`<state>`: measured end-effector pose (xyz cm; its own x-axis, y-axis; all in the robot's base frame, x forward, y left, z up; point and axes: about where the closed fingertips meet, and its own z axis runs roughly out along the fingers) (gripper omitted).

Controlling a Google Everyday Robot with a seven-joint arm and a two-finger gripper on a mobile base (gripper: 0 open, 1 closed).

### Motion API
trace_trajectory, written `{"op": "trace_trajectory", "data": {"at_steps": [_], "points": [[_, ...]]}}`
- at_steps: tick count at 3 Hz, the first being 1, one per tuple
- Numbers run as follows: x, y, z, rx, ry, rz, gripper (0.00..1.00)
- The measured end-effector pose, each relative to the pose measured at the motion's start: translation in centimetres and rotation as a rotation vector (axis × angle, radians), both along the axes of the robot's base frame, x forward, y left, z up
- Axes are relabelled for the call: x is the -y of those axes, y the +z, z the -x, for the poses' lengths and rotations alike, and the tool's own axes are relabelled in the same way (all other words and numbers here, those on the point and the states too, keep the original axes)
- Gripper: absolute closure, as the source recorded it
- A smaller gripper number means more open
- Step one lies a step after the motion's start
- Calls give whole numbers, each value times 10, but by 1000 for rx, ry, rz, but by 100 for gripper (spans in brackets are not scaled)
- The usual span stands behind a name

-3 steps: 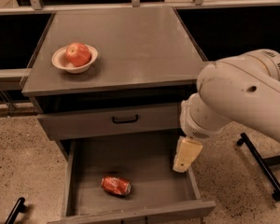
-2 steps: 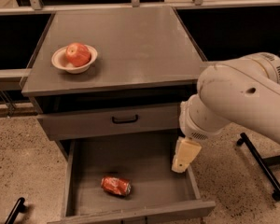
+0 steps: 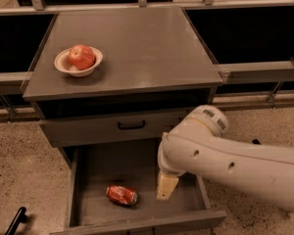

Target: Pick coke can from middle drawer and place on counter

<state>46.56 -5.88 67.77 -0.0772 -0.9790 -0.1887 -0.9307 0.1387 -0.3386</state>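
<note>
The red coke can (image 3: 121, 194) lies on its side on the floor of the open middle drawer (image 3: 93, 170), left of centre. My gripper (image 3: 166, 186) hangs down inside the drawer, to the right of the can and apart from it. Only its pale yellow tip shows below the white arm. The counter (image 3: 137, 48) is the grey cabinet top above.
A white bowl (image 3: 78, 63) with a red apple (image 3: 81, 56) stands on the counter's left side. A shut drawer front with a black handle (image 3: 131, 126) is above the open drawer. My white arm (image 3: 235, 160) crosses the lower right. Speckled floor surrounds the cabinet.
My arm has lowered and swung left, bringing the gripper down into the drawer and closer to the can. The can has not moved.
</note>
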Motion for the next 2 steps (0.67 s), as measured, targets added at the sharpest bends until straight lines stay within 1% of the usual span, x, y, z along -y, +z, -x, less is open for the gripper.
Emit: {"op": "trace_trajectory", "data": {"at_steps": [1,2], "points": [[9,-39,-7,-14,-35,-19,0],[8,-41,-10,-18,-39,-30,0]]}}
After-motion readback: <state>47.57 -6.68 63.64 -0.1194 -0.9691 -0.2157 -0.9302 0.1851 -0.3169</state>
